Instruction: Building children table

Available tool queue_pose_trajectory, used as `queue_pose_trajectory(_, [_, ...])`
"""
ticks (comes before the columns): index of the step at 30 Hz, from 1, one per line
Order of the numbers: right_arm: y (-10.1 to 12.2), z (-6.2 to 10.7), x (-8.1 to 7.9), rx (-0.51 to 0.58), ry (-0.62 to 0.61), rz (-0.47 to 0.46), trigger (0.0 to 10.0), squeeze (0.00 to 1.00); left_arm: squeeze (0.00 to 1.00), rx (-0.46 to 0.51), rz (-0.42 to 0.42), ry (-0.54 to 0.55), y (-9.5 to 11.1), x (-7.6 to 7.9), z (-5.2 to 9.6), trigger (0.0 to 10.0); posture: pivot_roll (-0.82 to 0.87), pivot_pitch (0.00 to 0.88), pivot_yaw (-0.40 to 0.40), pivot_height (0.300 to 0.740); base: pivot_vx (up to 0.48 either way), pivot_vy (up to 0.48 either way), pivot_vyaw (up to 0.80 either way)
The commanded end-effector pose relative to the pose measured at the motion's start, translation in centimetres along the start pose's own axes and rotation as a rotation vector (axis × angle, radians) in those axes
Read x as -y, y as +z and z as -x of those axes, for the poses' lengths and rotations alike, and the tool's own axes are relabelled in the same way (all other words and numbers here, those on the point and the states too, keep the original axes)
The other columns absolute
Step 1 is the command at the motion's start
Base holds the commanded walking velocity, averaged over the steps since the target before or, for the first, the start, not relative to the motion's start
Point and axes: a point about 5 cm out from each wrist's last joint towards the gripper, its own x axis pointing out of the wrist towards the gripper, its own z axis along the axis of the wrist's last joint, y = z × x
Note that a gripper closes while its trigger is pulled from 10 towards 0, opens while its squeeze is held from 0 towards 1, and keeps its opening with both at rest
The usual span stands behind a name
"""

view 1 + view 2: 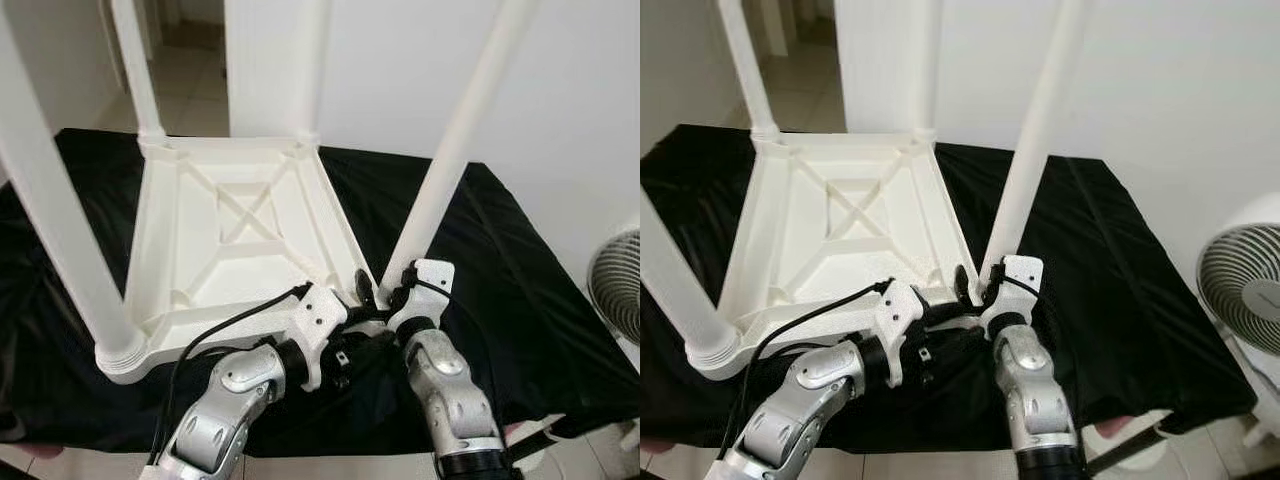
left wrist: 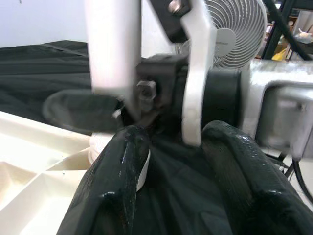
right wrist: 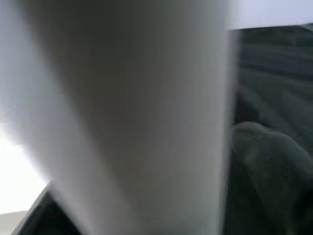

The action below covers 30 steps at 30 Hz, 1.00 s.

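upturned white table [image 1: 235, 235] on a black cloth [image 1: 520, 290] — both grippers meet at its near right leg [image 1: 450, 160]; right gripper [image 1: 385, 292] clasps the leg's base, left gripper [image 1: 352, 300] just beside it, grip unclear.

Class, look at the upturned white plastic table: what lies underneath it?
The white table rests upside down on a black cloth that spreads out around it. Whatever supports that cloth is covered, so it cannot be seen.
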Motion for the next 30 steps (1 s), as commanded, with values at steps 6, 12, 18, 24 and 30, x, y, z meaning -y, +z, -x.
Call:
queue_pose_trajectory(6, [0.0, 0.4, 1.4, -0.046, 0.212, 0.077, 10.0, 0.0, 0.0, -0.011, -0.006, 0.008, -0.1, 0.0, 0.1, 10.0, 0.01, 0.033, -0.094, 0.74, 0.0, 0.0, 0.0])
queue_pose_trajectory(12, [-0.2, 0.9, 2.2, -0.105, 0.475, 0.187, 10.0, 0.0, 0.0, -0.014, -0.01, 0.009, 0.0, -0.2, 0.2, 10.0, 0.0, 0.038, -0.074, 0.74, 0.0, 0.0, 0.0])
queue_pose_trajectory(18, [-0.9, 0.3, 2.8, -0.163, 0.639, 0.274, 3.4, 0.0, 0.0, -0.018, -0.015, 0.009, 0.0, -0.4, 0.3, 10.0, 0.0, 0.04, -0.067, 0.74, 0.0, 0.0, 0.0])
queue_pose_trajectory(24, [-1.2, -0.1, 3.1, -0.187, 0.658, 0.268, 0.0, 0.0, 0.0, -0.02, -0.016, 0.01, 0.0, -0.4, 0.3, 10.0, 0.0, 0.04, -0.066, 0.74, 0.0, 0.0, 0.0])
queue_pose_trajectory(30, [-1.0, -0.5, 3.5, -0.195, 0.704, 0.272, 0.0, 0.0, 0.0, -0.021, -0.022, 0.025, 0.1, -0.6, 0.4, 10.0, 0.01, 0.037, -0.073, 0.74, 0.0, 0.0, 0.0])
